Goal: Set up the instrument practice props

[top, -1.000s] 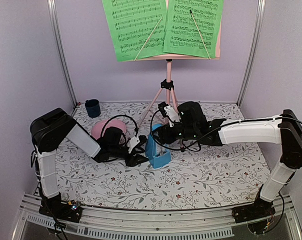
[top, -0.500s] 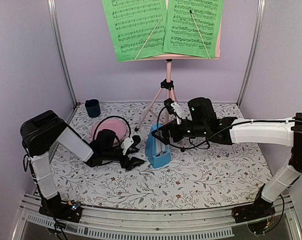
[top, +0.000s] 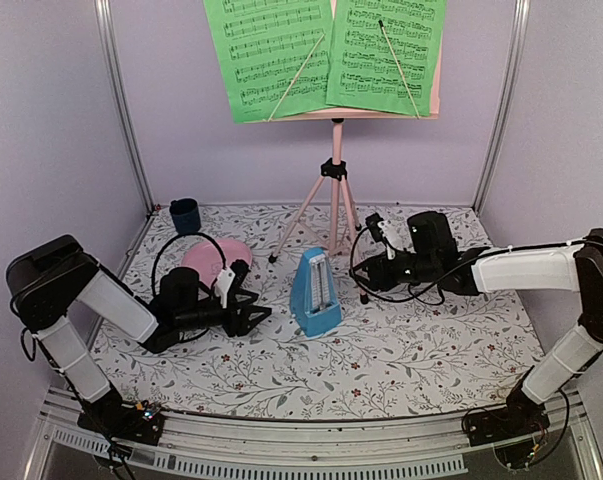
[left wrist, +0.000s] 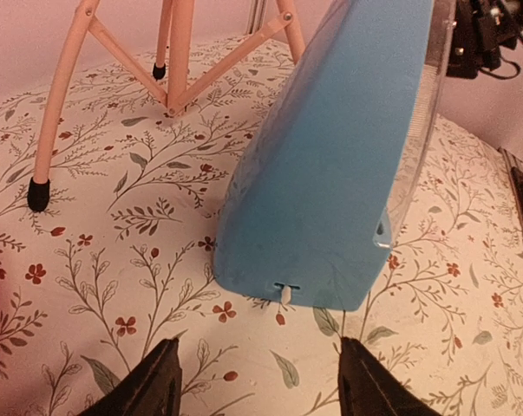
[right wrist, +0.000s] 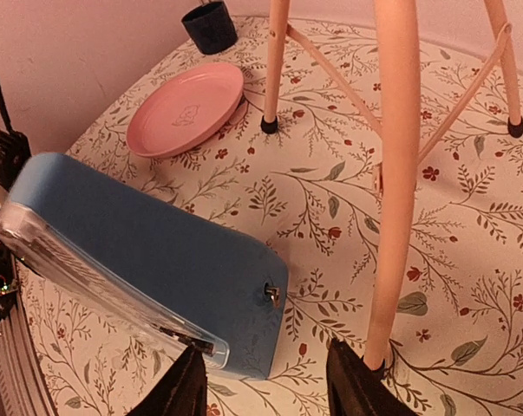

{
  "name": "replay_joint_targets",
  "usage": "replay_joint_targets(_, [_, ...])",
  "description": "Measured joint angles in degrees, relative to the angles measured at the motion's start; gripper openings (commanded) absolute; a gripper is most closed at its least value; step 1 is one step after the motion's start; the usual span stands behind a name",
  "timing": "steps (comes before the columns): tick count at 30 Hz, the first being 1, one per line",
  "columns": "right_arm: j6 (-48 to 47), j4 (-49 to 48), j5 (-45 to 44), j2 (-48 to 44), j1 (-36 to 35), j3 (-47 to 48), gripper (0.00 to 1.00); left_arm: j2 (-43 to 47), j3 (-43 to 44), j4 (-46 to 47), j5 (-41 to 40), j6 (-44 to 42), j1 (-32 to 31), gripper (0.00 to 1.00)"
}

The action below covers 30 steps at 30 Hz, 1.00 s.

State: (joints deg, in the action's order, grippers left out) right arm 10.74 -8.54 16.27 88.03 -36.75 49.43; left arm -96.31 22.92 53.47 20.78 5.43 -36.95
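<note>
Two claws spread wide, holding nothing: left claw [left wrist: 257,386] and right claw [right wrist: 261,386], each side of upright small blue pyramid metronome [top: 314,293].

A floral cloth [top: 411,345] covers the table, with a dark blue cup [top: 185,215] upright near its far left corner and a pink plate [top: 203,260] lying flat nearer than the cup and apart from it, while lilac walls [top: 171,150] and two metal posts [top: 121,100] close the back.
</note>
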Motion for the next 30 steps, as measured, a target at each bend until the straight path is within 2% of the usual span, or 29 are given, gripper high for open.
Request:
replay_joint_targets(3, [-0.5, -0.37, 0.28, 3.72, -0.26, 0.0, 0.28, -1.07, 0.0, 1.79, -0.7, 3.13, 0.0, 0.58])
replay_joint_targets(7, [-0.52, -0.57, 0.2, 8.09, -0.33, 0.04, 0.21, -2.14, -0.7, 4.57, -1.31, 6.29, 0.0, 0.55])
replay_joint_targets(11, [-1.2, -0.72, -0.2, 11.61, -0.68, 0.83, 0.2, -3.13, -0.94, 5.9, -2.47, 8.28, 0.0, 0.54])
replay_joint_targets(13, [-1.42, -1.31, -0.31, 12.85, -1.09, 0.96, 0.16, -3.17, -1.05, 6.05, -3.28, 9.11, 0.0, 0.52])
replay_joint_targets(22, [-1.7, -6.32, 0.17, 17.16, -4.2, 0.96, 0.14, -2.12, -1.22, 5.4, -6.25, 11.04, 0.0, 0.51])
replay_joint_targets(30, [1.14, -16.24, 1.81, 17.97, -6.32, -3.96, 0.14, 2.64, -1.22, -0.26, -9.84, 12.04, 0.11, 0.52])
